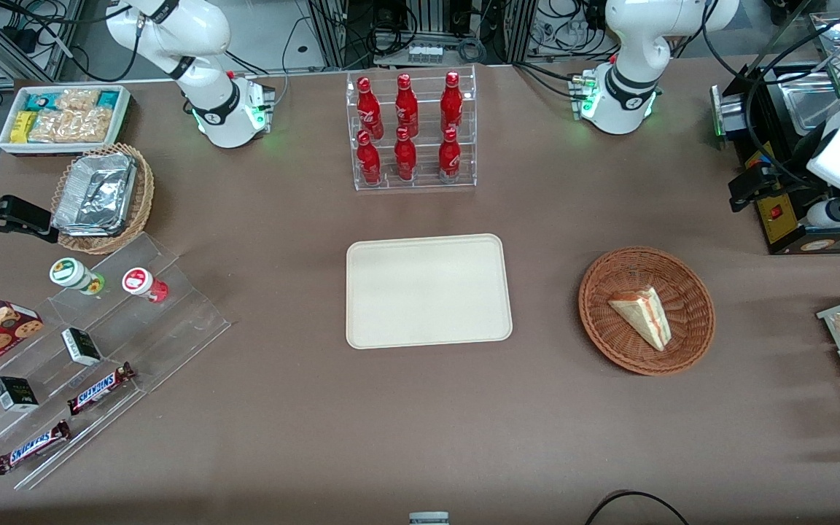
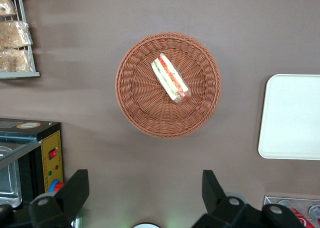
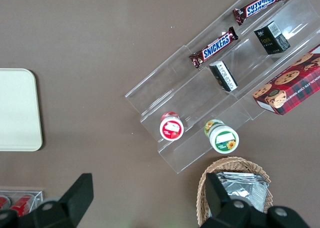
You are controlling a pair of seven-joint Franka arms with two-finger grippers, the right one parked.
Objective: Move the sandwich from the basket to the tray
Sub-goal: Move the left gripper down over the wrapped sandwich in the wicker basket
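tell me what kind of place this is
Probably a robot lab staged as a snack shop: cola bottles in a display rack, a sandwich in a basket, cable clutter. The gripper hangs open above the table.

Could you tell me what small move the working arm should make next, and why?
Probably lower the gripper toward the sandwich. Its fingers are open and hold nothing, and it hangs high above the table, off the basket rim. The sandwich lies in the basket, untouched, and the tray is bare, so the pick has not begun.
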